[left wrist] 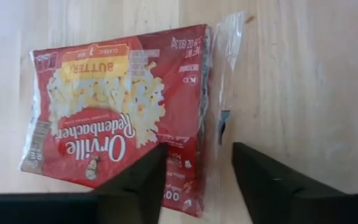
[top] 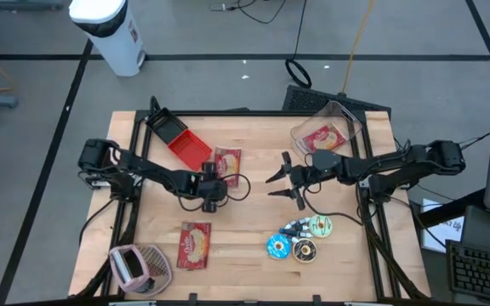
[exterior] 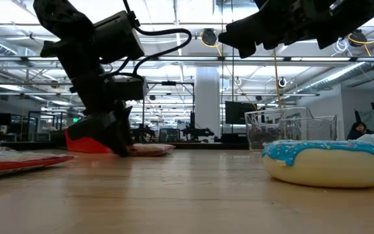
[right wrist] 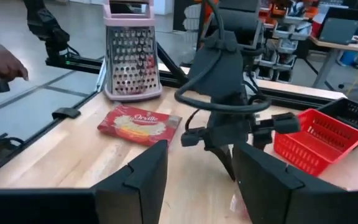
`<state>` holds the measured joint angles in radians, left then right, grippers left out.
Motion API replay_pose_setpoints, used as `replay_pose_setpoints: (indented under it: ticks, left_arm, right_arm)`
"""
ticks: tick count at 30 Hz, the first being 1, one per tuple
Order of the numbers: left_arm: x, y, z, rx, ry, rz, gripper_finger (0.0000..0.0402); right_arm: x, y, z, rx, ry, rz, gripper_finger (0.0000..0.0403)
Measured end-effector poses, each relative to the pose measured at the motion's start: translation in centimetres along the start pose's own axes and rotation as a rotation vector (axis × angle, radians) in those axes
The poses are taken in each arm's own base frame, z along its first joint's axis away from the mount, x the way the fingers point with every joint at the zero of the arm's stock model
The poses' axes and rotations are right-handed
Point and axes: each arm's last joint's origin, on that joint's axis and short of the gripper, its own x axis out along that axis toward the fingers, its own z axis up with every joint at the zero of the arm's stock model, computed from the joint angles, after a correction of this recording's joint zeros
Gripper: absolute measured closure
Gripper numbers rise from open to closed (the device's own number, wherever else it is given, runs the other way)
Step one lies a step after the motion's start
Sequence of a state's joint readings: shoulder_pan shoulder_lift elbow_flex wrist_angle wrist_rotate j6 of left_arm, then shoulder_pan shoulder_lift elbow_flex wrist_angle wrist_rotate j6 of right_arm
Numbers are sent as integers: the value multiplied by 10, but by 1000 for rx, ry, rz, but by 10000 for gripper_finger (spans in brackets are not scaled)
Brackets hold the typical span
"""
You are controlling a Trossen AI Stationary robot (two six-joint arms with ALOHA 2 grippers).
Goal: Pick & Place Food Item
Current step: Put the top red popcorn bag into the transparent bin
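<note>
Pale wooden butcher-block table [top: 253, 246], black frame rails along its edges, grey floor with dark tape lines around it. Beyond the far edge the low view shows an open workshop: ceiling strip lights, glass partitions, a white pillar.

Left gripper [top: 210, 202] is low near the table's centre, at the near end of a red plastic-wrapped butter popcorn packet [top: 227, 164]. In its wrist view the two dark fingers [left wrist: 143, 180] stand apart, astride the packet's [left wrist: 120, 109] clear sealed edge; not pinched on it that I can see.

Right gripper [top: 284, 180] hangs above the table at about 3 o'clock from the left one, fingers spread, nothing between them.

At 11 o'clock from centre, a small red plastic mesh basket [top: 180, 141], just beside the packet. At 1 o'clock, a clear plastic tub [top: 326, 126] with a red packet inside. At 7 o'clock, a second red popcorn packet [top: 195, 245] lies flat; farther toward the corner, a pink-topped metal box grater [top: 139, 267] standing upright. At 5 o'clock, a cluster of frosted toy doughnuts [top: 299, 240], one blue-iced.

A white cylindrical bin [top: 111, 32] stands on the floor past the far left corner.
</note>
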<state>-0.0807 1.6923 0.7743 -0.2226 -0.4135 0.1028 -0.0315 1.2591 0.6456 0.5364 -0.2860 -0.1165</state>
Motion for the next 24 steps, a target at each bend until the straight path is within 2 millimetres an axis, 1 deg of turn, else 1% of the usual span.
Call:
replay_pose_setpoints:
  ticks: [7,9,12,15,20,22,24]
  left_arm:
    - [1,0,-1,1,7,-2,370]
    - [2,0,-2,25,10,8,393]
    - [1,-2,0,102,-2,-9,390]
    - [-5,-9,8,215,-38,-46,398]
    - [-19,-17,29,382,-130,-112,393]
    - [-24,-20,37,443,-167,-138,397]
    - [-28,-21,43,476,-197,-154,399]
  right_arm:
    - [0,0,0,0,0,-1,234]
    - [0,0,0,0,-1,-1,234]
    - [0,0,0,0,0,-6,234]
    - [0,-2,0,0,8,-64,234]
    - [-1,-9,-1,62,27,-282,234]
    - [-3,-14,-3,116,38,-372,234]
    - [-5,-19,-6,181,51,-412,234]
